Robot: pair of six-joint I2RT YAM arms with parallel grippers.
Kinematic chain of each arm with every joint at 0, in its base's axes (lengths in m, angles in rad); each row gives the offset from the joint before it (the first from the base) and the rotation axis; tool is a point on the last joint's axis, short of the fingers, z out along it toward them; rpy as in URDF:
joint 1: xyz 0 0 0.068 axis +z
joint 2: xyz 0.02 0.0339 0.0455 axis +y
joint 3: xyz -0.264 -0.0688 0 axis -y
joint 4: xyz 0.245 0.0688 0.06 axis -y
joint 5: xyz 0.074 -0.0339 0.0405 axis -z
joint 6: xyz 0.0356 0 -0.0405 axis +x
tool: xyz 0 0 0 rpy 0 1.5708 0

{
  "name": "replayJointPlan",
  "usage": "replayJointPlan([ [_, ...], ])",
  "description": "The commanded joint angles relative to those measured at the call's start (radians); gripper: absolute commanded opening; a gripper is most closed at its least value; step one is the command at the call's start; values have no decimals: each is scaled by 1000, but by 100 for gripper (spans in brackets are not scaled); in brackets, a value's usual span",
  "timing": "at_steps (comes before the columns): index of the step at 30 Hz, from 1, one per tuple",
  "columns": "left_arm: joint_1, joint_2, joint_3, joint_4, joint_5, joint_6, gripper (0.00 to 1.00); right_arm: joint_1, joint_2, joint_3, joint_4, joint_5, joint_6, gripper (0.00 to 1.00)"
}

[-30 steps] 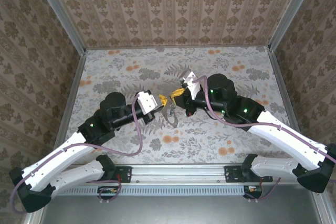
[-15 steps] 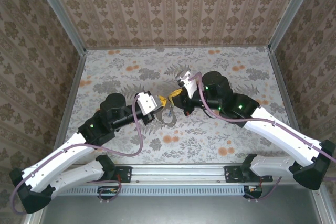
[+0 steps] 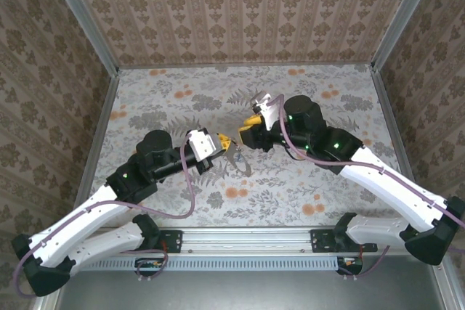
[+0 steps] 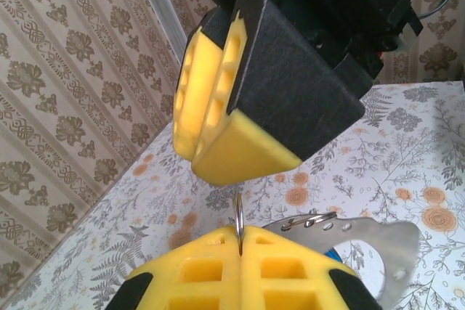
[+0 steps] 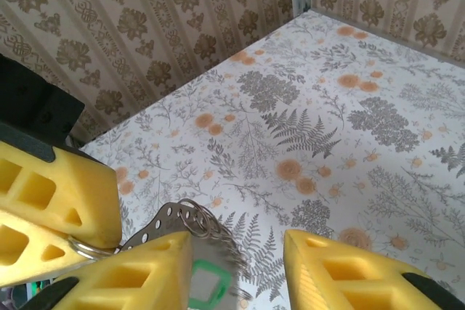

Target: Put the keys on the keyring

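My left gripper (image 4: 241, 231) is shut on the keyring (image 4: 238, 215), a thin grey loop standing edge-on between its yellow pads. A silvery perforated key (image 4: 363, 234) hangs off to the right of it. My right gripper (image 5: 236, 252) is open. A green-headed key (image 5: 207, 286) and a bunch of small rings (image 5: 207, 219) lie against its left finger (image 5: 131, 274). In the top view both grippers meet at mid-table, left gripper (image 3: 225, 142) and right gripper (image 3: 247, 130) almost touching, with the keys (image 3: 238, 163) dangling just below them.
The flower-patterned table (image 3: 305, 201) stretches out on all sides of the grippers. Patterned walls with aluminium posts (image 3: 80, 12) close it in at the left, back and right. A metal rail (image 3: 247, 236) runs along the near edge.
My right gripper has opened from shut and shifted slightly away from the left gripper. The left gripper stays shut on the ring, in the same place.
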Motion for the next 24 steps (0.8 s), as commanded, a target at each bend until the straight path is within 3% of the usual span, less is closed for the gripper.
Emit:
replayJointPlan([
  [1, -4, -17, 24, 8, 1, 17, 0, -5, -53, -23, 6, 49, -22, 46],
  [5, -4, -19, 26, -63, -24, 1, 0, -5, -131, -105, 63, 90, -69, 67],
  [9, -4, -24, 15, -145, -7, -49, 0, -13, -183, -182, 107, 159, -104, 81],
  [12, -3, -13, -6, -187, 7, -98, 0, -31, -187, -226, 129, 184, -110, 100],
  [24, 1, 190, 2, -156, -65, -165, 0, -174, -278, -429, 257, 228, -1, 100],
])
